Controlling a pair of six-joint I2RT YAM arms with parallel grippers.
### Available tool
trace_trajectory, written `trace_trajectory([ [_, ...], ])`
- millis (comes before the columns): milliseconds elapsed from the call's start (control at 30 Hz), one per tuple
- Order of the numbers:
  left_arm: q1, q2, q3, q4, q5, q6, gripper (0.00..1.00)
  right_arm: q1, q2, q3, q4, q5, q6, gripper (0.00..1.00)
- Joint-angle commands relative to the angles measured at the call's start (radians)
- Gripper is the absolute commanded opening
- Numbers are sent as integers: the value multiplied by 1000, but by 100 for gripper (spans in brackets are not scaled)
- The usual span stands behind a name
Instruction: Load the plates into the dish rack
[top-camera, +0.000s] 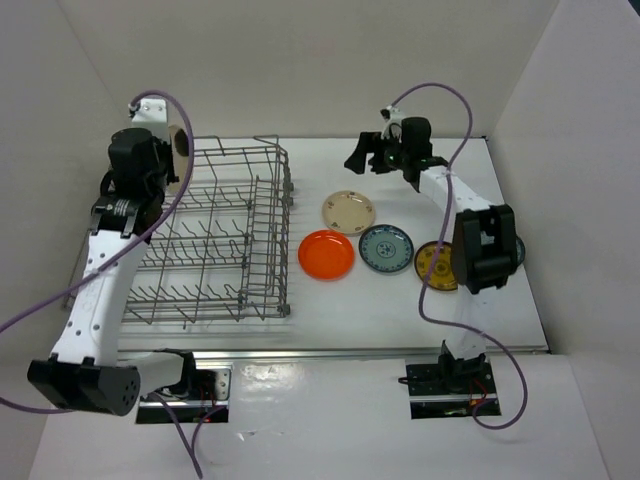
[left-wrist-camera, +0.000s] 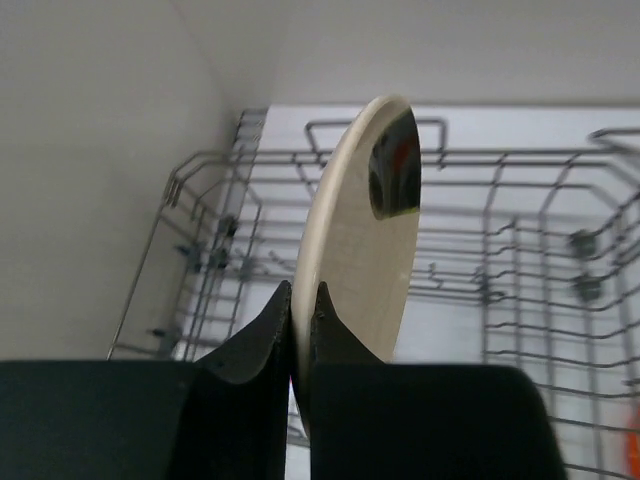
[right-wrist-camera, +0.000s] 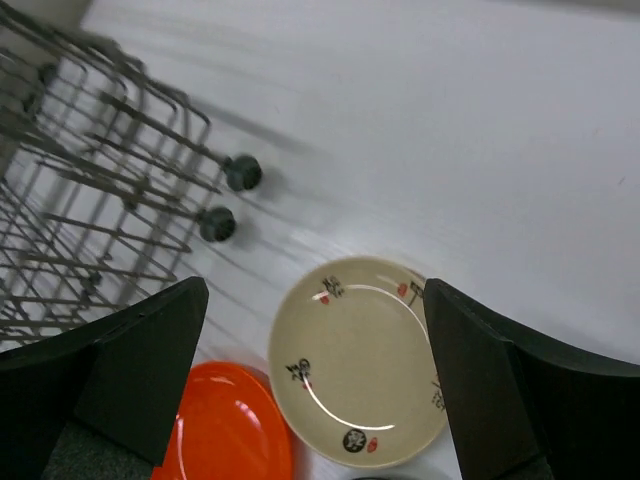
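- Top: left arm raised at rack far-left corner, left gripper clamped on held plate; right arm stretched far, right gripper spread wide, empty
- Left wrist: held plate upright, rim pinched, over rack
- Right wrist: cream plate below the jaws, orange plate just beside it, rack edge left, open table right

White table, dish rack, six plates
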Motion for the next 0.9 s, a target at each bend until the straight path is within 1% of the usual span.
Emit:
trace_trajectory([
  [0,49,33,-38,36,-112,128,0,-41,131,87,-62,-84,-19,95],
  [33,62,33,-47,59,-112,163,0,-59,218,154,-97,-107,-19,95],
  [100,89,64,-47,86,-97,186,0,-72,301,231,-139,-144,-19,94],
  [133,121,64,-32,87,-83,207,0,-82,374,266,-159,-144,-19,92],
  [167,137,76,-32,99,-70,217,0,-82,401,328,-193,-164,-19,91],
  [200,154,76,-18,99,-53,226,0,-92,424,349,-203,-174,-19,91],
  [233,195,87,-18,108,-21,237,0,-92,447,362,-204,-184,-32,91],
  [267,217,87,-6,108,-1,237,0,-92,447,362,-213,-184,-33,91],
  [300,241,87,-6,108,50,237,0,-92,447,362,-213,-184,-46,91],
  [333,285,87,-6,117,77,237,0,-92,447,362,-213,-175,-65,91],
  [433,339,87,-16,117,157,258,0,-92,436,353,-240,-156,-80,91],
  [467,373,102,-26,117,199,258,0,-101,436,353,-253,-145,-94,91],
  [533,405,117,-36,117,228,249,0,-113,426,327,-282,-145,-108,89],
  [633,467,162,-58,108,271,238,0,-124,404,284,-306,-145,-108,83],
  [700,491,182,-58,108,280,238,0,-124,381,239,-331,-145,-117,76],
  [767,505,191,-67,108,299,260,0,-124,366,209,-342,-124,-117,73],
  [867,534,191,-78,120,343,310,0,-124,353,158,-352,-105,-117,73],
])
